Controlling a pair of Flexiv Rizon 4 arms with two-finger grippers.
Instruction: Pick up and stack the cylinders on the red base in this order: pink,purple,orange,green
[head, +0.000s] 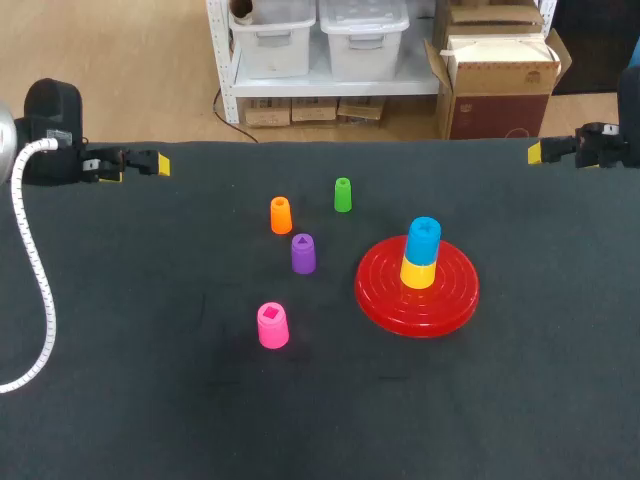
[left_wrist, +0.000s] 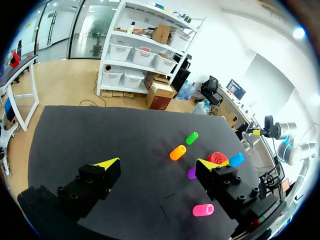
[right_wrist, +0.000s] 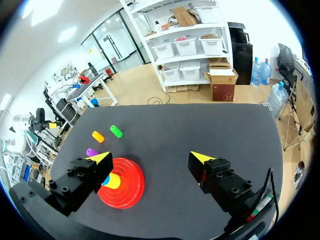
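Observation:
The red base (head: 385, 290) lies right of the table's middle with a yellow cylinder (head: 418, 272) and a blue one (head: 423, 240) stacked on it. The pink cylinder (head: 272, 325), purple cylinder (head: 303, 253), orange cylinder (head: 281, 214) and green cylinder (head: 343, 194) stand loose on the black cloth to its left. My left gripper (head: 150, 163) waits at the far left edge, open and empty (left_wrist: 159, 166). My right gripper (head: 540, 152) is at the far right edge, open and empty (right_wrist: 150, 158). In the right wrist view the base (right_wrist: 127, 187) sits beside one finger.
The black table cloth (head: 150, 400) fills the table. A white corrugated hose (head: 30, 290) hangs over the left edge near my left arm.

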